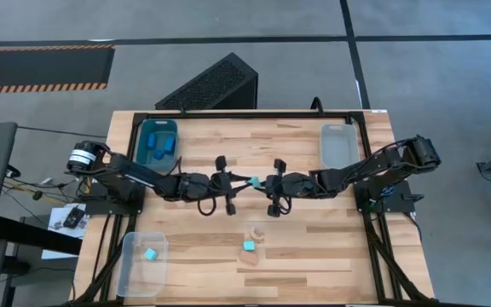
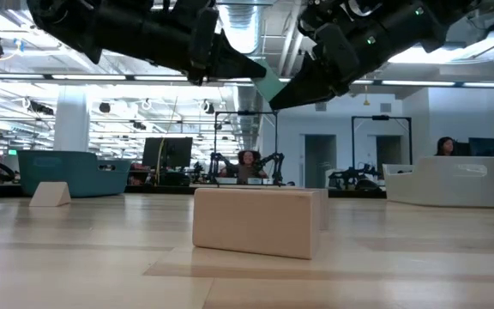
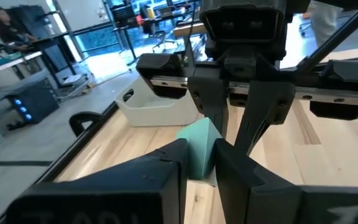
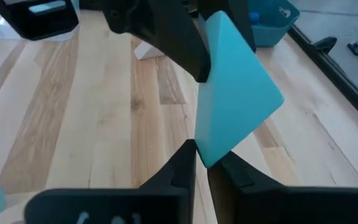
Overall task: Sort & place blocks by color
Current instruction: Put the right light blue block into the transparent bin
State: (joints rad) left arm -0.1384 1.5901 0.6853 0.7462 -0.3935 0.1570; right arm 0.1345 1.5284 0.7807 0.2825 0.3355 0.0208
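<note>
A light cyan wedge-shaped block (image 1: 253, 181) hangs above the middle of the table, between my two grippers, which meet tip to tip. My left gripper (image 1: 244, 182) comes from the table's left and is shut on the block (image 3: 197, 149). My right gripper (image 1: 263, 182) comes from the right, slanting a little downward, and has a corner of the block (image 4: 229, 93) between its fingertips. On the table nearer the front lie a tan block (image 1: 255, 231), a cyan cube (image 1: 250, 246) and another tan block (image 1: 253, 257). My left gripper pinches the wedge by its two flat faces (image 3: 194, 163) between its two fingers, coming about level from the table's left. The block is lifted clear of the table. My right gripper has the wedge's thin corner (image 4: 204, 155) between its fingertips only, coming from the table's right and slanting down. Most of the block stands out beyond the fingers toward my left gripper.
A teal bin (image 1: 146, 136) with dark blue blocks stands at the far left, a clear bin (image 1: 339, 145) at the far right. Another clear bin (image 1: 131, 271) at the near left holds a cyan block (image 1: 150, 253). In the low view a tan block (image 2: 260, 221) sits close in front.
</note>
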